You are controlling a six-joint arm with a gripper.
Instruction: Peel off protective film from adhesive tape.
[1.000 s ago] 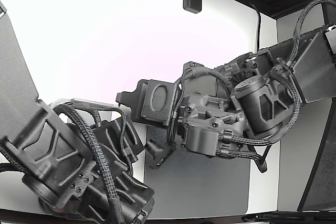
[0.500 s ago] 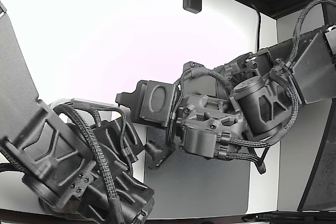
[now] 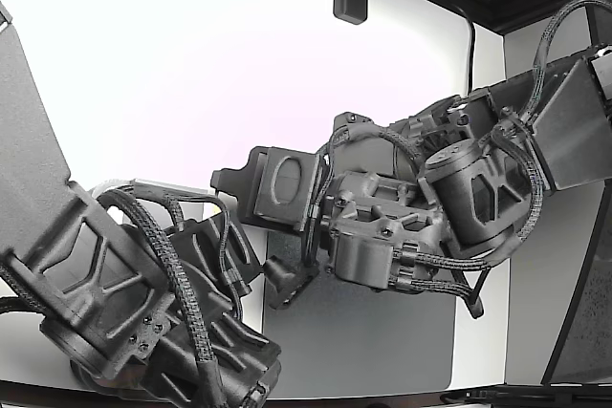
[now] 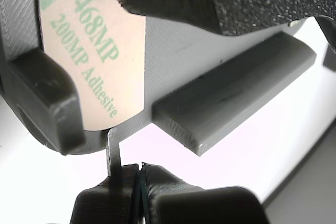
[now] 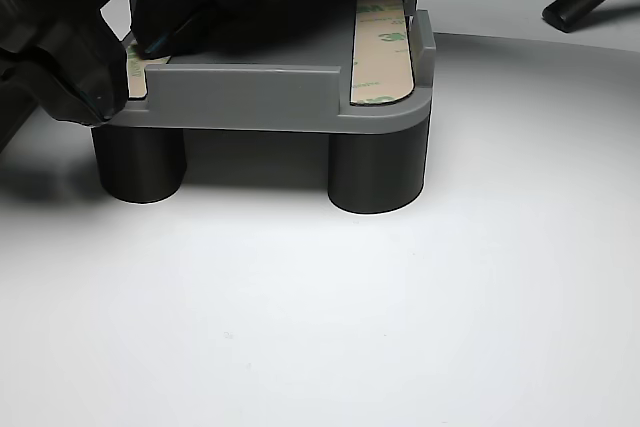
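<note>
Gripper (image 4: 140,182): dark fingertips pressed together, pinching a thin grey tab between them.
Film tab (image 4: 112,148): narrow strip rising from the closed fingertips to the lower edge of the liner just above them.
Protective film (image 4: 100,51): tan liner printed "468MP 200MP Adhesive" in green, lying flat on the grey part beyond the fingertips.
Grey fixture (image 5: 250,97): plate on dark cylindrical legs (image 5: 378,167), resting on the white table (image 5: 350,327).
Second tape strip (image 5: 385,47): along the plate's far side from the fingers, liner in place.
Raised rib (image 4: 236,90): grey bar beside the liner, apart from the fingertips.
Two arms (image 3: 382,226): crowded over a grey mat (image 3: 373,332); fingertips hidden there.
</note>
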